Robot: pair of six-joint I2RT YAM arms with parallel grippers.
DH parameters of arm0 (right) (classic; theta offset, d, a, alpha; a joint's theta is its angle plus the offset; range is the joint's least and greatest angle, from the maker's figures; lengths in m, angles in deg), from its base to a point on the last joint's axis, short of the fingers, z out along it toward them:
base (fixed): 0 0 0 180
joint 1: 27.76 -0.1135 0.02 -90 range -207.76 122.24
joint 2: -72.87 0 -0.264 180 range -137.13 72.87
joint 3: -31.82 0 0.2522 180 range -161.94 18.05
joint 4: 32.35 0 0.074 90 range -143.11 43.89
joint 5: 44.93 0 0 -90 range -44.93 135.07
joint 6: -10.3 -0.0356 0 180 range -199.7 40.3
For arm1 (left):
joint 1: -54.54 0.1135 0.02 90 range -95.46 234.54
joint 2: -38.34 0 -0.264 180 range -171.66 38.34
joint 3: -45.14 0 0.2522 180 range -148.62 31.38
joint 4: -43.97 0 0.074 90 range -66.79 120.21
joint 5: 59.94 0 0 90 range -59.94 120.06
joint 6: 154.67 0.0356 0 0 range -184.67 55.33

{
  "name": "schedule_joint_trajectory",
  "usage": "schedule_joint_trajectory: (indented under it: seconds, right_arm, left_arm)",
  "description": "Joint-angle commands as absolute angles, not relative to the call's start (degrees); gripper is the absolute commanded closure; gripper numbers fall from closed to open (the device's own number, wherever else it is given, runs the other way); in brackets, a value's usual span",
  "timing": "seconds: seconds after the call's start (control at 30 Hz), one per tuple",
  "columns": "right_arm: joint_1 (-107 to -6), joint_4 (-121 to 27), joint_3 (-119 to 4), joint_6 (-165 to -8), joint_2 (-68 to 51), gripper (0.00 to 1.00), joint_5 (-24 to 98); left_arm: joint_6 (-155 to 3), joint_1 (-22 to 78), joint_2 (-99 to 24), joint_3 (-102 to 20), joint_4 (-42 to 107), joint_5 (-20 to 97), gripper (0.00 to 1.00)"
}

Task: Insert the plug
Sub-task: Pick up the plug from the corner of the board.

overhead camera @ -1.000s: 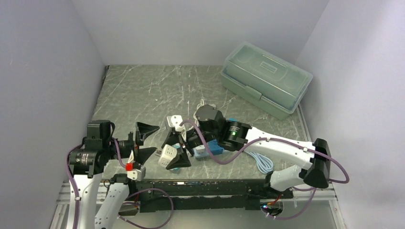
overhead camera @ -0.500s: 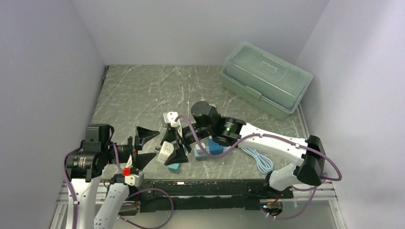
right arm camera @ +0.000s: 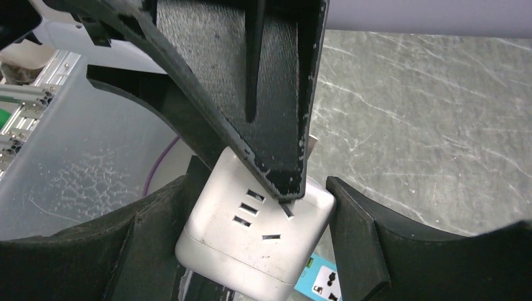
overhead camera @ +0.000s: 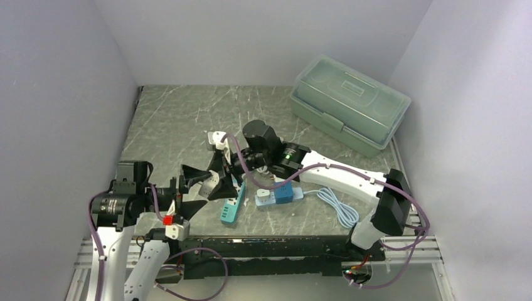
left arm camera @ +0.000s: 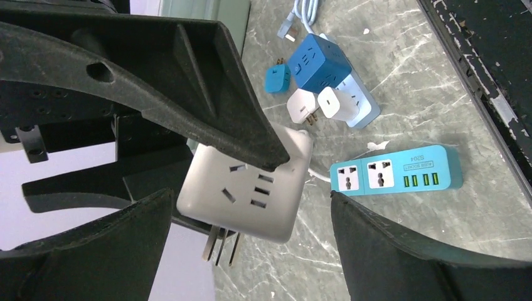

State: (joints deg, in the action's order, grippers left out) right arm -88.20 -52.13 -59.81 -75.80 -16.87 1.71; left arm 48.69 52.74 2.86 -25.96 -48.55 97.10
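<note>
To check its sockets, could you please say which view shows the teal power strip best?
The left wrist view: the teal power strip lies whole, socket face toward the camera. The top external view shows it small; the right wrist view catches only a corner.

The table [overhead camera: 169,125] is grey-green with thin white veins, like marble. The box [overhead camera: 349,103], upper right, is pale green, its lid half clear. The plug [left arm camera: 248,191] is white with dark slots; the strip [left arm camera: 396,175] is turquoise, its sockets white, its small ports green. The cube [left arm camera: 313,61] and a small adapter [left arm camera: 276,78] are blue, the cable [overhead camera: 344,216] light blue. The fingers [left arm camera: 401,251] are black, the arms [overhead camera: 339,179] white with purple wires [overhead camera: 94,235]
</note>
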Motion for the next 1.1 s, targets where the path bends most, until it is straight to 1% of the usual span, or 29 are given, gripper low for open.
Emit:
schedule_joint_trajectory:
  seconds: [0.0,0.07,0.17,0.23,0.27,0.3,0.33,0.37,0.4,0.43,0.47,0.53,0.63,0.7,0.73,0.83,0.93,1.07]
  right_arm:
    - [-87.4,-49.2,-65.6,-74.4,-18.2,0.79,-3.5]
    - [-87.3,-50.7,-66.9,-73.7,-19.2,0.78,-4.4]
    - [-87.0,-51.7,-68.2,-73.4,-20.5,0.77,-7.1]
    - [-86.7,-51.6,-68.9,-73.6,-21.2,0.75,-7.5]
    - [-86.4,-51.4,-69.3,-74.1,-21.6,0.71,-7.3]
    - [-86.0,-50.9,-69.5,-74.8,-21.9,0.6,-6.2]
    - [-85.5,-50.1,-69.4,-76.2,-22.1,0.51,-4.8]
    - [-84.8,-49.3,-69.3,-77.7,-22.3,0.43,-2.8]
    - [-83.9,-48.3,-68.9,-79.3,-22.2,0.32,-0.1]
    - [-82.6,-47.3,-67.8,-83.4,-21.8,0.06,3.2]
    - [-81.4,-45.5,-66.4,-85.9,-20.9,0.01,5.2]
    - [-79.6,-38.8,-61.1,-91.2,-17.8,0.0,8.9]
    - [-79.1,-30.7,-53.8,-93.5,-12.0,0.0,14.7]
    - [-79.0,-30.3,-51.6,-93.6,-9.2,0.0,17.5]
    - [-79.0,-30.1,-50.7,-93.8,-8.2,0.0,18.7]
    - [-79.0,-24.2,-45.5,-94.5,-5.9,0.0,20.3]
    - [-78.8,-19.8,-43.4,-95.4,-6.2,0.0,18.2]
    - [-77.7,-16.0,-42.5,-96.8,-6.6,0.0,14.5]
  left_arm:
    - [91.2,52.5,0.1,-25.8,-52.4,112.8,0.08]
    - [91.2,51.7,-1.5,-26.7,-51.3,111.0,0.25]
    - [91.2,50.5,-3.5,-27.3,-48.7,108.7,0.47]
    - [91.2,49.9,-4.2,-26.6,-45.7,108.6,0.56]
    - [91.2,49.7,-4.4,-26.1,-44.5,108.9,0.6]
    - [91.2,49.4,-4.6,-25.8,-43.6,109.5,0.66]
    - [91.2,49.2,-4.8,-25.5,-42.8,110.1,0.75]
    - [91.2,49.0,-5.0,-24.9,-41.9,110.8,0.87]
    - [91.1,49.0,-5.0,-24.4,-40.6,111.0,0.94]
    - [90.1,49.0,-4.9,-23.7,-38.5,110.1,1.0]
    - [88.8,49.0,-4.8,-22.9,-35.6,109.6,1.0]
    - [80.9,49.2,-3.6,-21.0,-27.7,107.3,1.0]
    - [61.6,49.2,0.2,-15.1,-5.0,105.1,1.0]
    - [50.5,49.2,1.9,-11.1,8.1,102.7,1.0]
    - [46.9,49.1,2.0,-10.0,12.4,101.7,1.0]
    - [38.6,49.1,1.4,-10.6,16.6,99.7,1.0]
    - [31.4,49.0,1.5,-10.2,20.3,99.1,1.0]
    - [31.6,49.0,2.0,-9.8,20.8,99.0,1.0]
